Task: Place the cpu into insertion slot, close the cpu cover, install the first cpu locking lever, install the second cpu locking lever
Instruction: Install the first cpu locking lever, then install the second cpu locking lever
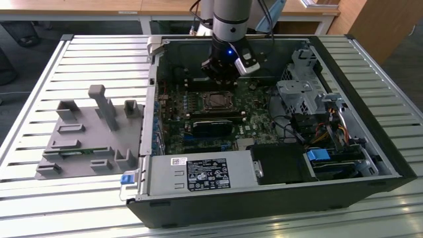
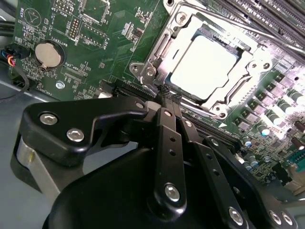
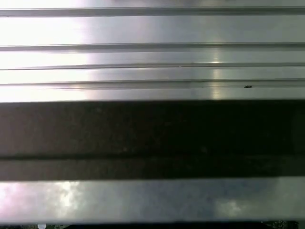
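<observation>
Black gripper point(image 2: 169, 98) linkages fill the lower half of the second wrist view, and the 2 fingertips point(image 2: 172, 99) meet in a closed pinch with nothing between them, just beside the near edge of the socket frame. Right above those tips, in the upper right of that frame, the cpu point(image 2: 204, 67) lies flat in the insertion slot point(image 2: 167, 44), its pale metal top bright with glare. The cpu cover point(image 2: 243, 47) lies down around the chip, its square opening framing the metal top. Whether the locking levers are latched I cannot tell.

Green motherboard point(image 2: 105, 52) spreads to the upper left of the same frame, with a round coin battery point(image 2: 49, 55) near the left edge.

In the exterior view the gripper point(image 1: 222, 79) hangs from the arm point(image 1: 231, 17) at the upper centre, just above the socket point(image 1: 217, 101) in the middle of the open computer case point(image 1: 278, 201). A silver power supply point(image 1: 198, 174) with a label sits at the lower centre of the case, and drive bays with cables occupy the right side. At the left of the frame, a grey fixture block point(image 1: 89, 134) stands on the slatted metal table point(image 1: 39, 89).

Bright aluminium slats point(image 3: 152, 62) and a dark band cross the first wrist view.
</observation>
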`<state>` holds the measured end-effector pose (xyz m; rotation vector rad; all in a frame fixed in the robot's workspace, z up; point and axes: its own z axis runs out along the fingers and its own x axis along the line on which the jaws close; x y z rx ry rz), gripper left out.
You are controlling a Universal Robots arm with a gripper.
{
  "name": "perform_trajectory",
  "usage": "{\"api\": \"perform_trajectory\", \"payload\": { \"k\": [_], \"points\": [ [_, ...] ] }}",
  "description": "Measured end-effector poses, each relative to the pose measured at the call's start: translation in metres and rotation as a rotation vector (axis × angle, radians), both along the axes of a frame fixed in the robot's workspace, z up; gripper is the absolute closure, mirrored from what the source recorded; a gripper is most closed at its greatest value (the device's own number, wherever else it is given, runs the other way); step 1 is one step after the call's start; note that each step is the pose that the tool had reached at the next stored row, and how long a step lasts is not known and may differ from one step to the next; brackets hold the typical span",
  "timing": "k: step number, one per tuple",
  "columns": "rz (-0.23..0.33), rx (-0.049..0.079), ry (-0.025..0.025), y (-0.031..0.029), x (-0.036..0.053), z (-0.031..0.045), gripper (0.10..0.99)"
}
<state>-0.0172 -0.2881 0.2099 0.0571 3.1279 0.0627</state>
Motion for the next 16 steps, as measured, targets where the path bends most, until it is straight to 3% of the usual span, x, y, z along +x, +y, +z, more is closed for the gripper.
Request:
{"api": "perform_trajectory", "payload": {
  "k": [16],
  "points": [
    [0.000, 0.000, 0.0000, -0.0042, 0.0005, 0.0000, 0.980]
  ]
}}
